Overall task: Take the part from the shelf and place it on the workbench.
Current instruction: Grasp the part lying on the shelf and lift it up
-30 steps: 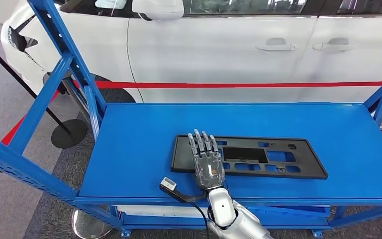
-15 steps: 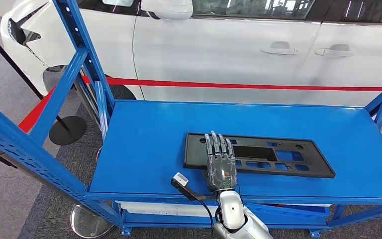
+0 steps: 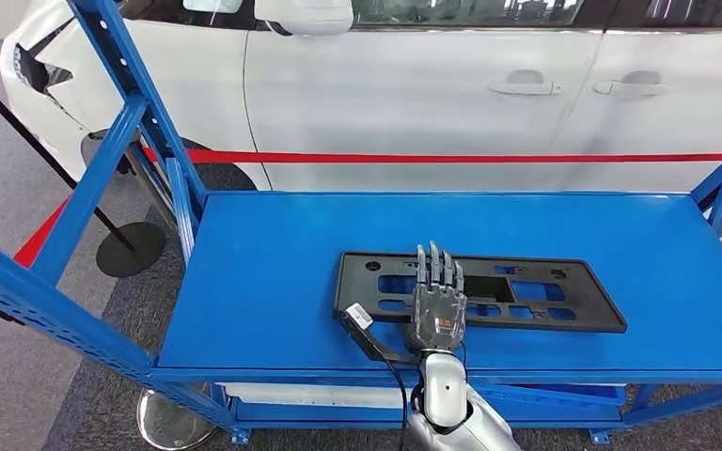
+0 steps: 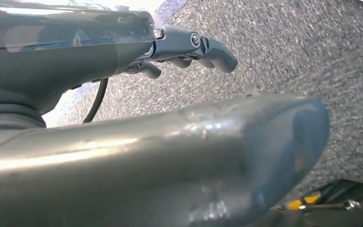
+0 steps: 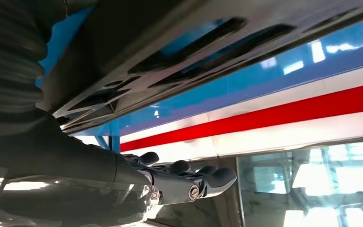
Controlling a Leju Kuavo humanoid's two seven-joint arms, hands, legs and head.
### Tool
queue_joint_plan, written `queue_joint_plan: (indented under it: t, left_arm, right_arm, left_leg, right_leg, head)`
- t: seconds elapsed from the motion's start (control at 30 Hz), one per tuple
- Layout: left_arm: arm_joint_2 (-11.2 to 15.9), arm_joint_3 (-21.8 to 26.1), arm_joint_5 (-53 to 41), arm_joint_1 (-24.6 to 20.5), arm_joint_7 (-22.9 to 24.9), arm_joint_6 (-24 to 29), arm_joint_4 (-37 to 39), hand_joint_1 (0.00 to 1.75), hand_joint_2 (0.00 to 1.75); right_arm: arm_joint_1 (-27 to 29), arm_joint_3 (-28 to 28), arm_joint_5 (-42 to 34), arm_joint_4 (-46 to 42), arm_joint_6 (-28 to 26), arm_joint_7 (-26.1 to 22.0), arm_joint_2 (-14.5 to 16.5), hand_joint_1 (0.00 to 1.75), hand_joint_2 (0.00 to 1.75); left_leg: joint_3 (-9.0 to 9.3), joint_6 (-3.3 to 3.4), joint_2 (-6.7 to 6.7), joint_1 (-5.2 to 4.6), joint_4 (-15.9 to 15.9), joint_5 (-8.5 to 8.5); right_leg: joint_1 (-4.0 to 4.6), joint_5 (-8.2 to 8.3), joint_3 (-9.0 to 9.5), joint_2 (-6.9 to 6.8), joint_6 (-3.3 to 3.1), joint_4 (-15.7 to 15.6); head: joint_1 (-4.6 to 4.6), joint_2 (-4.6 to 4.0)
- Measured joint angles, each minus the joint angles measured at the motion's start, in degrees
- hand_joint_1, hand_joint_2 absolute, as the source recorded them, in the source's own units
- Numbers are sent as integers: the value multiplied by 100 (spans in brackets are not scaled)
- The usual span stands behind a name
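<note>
High head view over shelf (image 3: 263, 282); wrist views close behind fingers (image 5: 208, 179).

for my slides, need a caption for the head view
Robot's right hand stretched flat over a black slotted part lying on the blue shelf, white car behind.

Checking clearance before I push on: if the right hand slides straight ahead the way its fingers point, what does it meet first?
Likely nothing soon: the right hand lies over the black panel; ahead are the panel's far edge, bare blue shelf, then the white car. Depth is unclear.

Matt black plastic part (image 3: 512, 291), smooth painted blue metal shelf (image 3: 273, 272), glossy white car body (image 3: 432, 94), rough grey speckled carpet floor (image 4: 283, 42), shiny dark grey right hand (image 3: 437, 310), dull grey fingers (image 5: 217, 178)
</note>
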Motion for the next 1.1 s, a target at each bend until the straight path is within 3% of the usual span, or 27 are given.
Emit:
queue_joint_plan:
  t: [0.07,0.1,0.13,0.17,0.23,0.3,0.4,0.47,0.57,0.6,0.63,0.67,0.77,0.8,0.87,0.97,1.03,1.1]
  left_arm:
    - [1,0,-33,2,6,-4,0,0,0]
    - [2,0,-55,4,12,-5,0,0,0]
    - [2,0,-74,6,17,-7,0,0,0]
    - [4,0,-99,7,21,-8,0,0,0]
    - [8,-1,-145,-1,24,-10,0,0,0]
    - [9,-8,-191,-16,23,-11,0,0,0]
    - [11,-19,-239,-17,23,-13,0,0,0]
    - [12,-22,-253,-23,20,-13,0,0,0]
    - [9,-39,-271,-40,-3,-23,0,0,0]
    - [9,-46,-275,-39,-10,-30,0,0,0]
    - [9,-53,-279,-37,-15,-38,0,0,0]
    - [8,-58,-281,-35,-19,-45,0,0,0]
    - [1,-67,-282,-35,-28,-50,0,0,0]
    - [-5,-70,-283,-37,-29,-50,0,0,0]
    - [-16,-75,-284,-44,-33,-50,0,0,0]
    - [-17,-77,-283,-52,-51,-49,0,0,0]
    - [-16,-77,-282,-55,-63,-47,0,0,0]
    - [-15,-77,-282,-54,-73,-46,0,0,0]
  right_arm:
    - [-7,-67,0,18,-15,-64,16,0,175]
    - [-13,-117,-4,36,-37,-116,24,0,175]
    - [-23,-176,-11,57,-66,-178,27,0,175]
    - [-40,-244,-22,86,-102,-244,30,0,175]
    - [-90,-399,-37,160,-172,-355,30,0,175]
    - [-156,-576,-27,254,-230,-400,19,0,175]
    - [-242,-816,-7,406,-302,-416,-21,0,175]
    - [-280,-929,-6,485,-320,-422,-61,0,175]
    - [-325,-1085,-6,613,-327,-426,-125,0,175]
    - [-333,-1134,-6,652,-332,-427,-148,0,175]
    - [-338,-1186,-6,683,-339,-431,-170,0,175]
    - [-346,-1247,-6,706,-347,-444,-197,0,175]
    - [-386,-1413,-5,732,-360,-512,-251,0,175]
    - [-405,-1459,-5,734,-362,-525,-261,0,175]
    - [-434,-1549,-4,739,-366,-538,-275,0,175]
    - [-446,-1655,-115,743,-404,-684,-284,0,175]
    - [-454,-1700,-361,746,-452,-906,-282,0,175]
    - [-458,-1728,-636,756,-507,-1128,-279,0,175]
  left_leg:
    - [-358,-43,-1,17,762,-353]
    - [-486,-60,0,26,1022,-420]
    - [-517,-71,1,34,1071,-368]
    - [-435,-75,1,43,883,-206]
    - [-88,-68,2,53,142,167]
    - [124,-11,-8,40,-332,312]
    - [122,118,-15,13,-398,331]
    - [125,203,-10,23,-446,373]
    - [97,255,-1,23,-467,401]
    - [91,257,1,19,-466,402]
    - [91,257,-1,15,-465,402]
    - [99,257,-7,13,-465,401]
    - [131,249,-21,7,-467,396]
    - [130,234,-23,-3,-462,392]
    - [122,186,-23,-13,-463,388]
    - [125,85,-16,-17,-453,360]
    - [-21,34,-13,-18,-101,125]
    - [-362,0,-11,-1,646,-264]
  right_leg:
    - [6,-4,-13,-7,-18,10]
    - [9,-9,-18,-10,-19,20]
    - [9,-16,-21,-10,-16,36]
    - [5,-28,-23,-7,-6,58]
    - [4,-70,-31,-1,36,123]
    - [19,-103,-62,5,95,188]
    - [12,-94,-89,8,191,201]
    - [-9,-237,-173,12,253,389]
    - [-24,-751,-656,16,315,1383]
    - [-24,-839,-802,16,324,1673]
    - [-24,-821,-864,16,325,1788]
    - [-23,-692,-812,16,313,1674]
    - [-6,-168,-336,16,234,706]
    - [9,-95,-217,12,204,450]
    - [43,-57,-98,9,158,168]
    - [29,-27,-73,15,89,94]
    - [-11,14,-43,1,28,27]
    - [-11,21,-43,-14,3,18]
  head:
    - [-4,0]
    - [-3,0]
    - [-3,0]
    - [-3,0]
    - [-3,0]
    - [5,0]
    - [11,0]
    - [20,0]
    - [31,0]
    - [30,0]
    - [30,0]
    - [30,0]
    - [31,0]
    - [30,0]
    - [28,0]
    - [26,0]
    - [17,0]
    - [11,0]
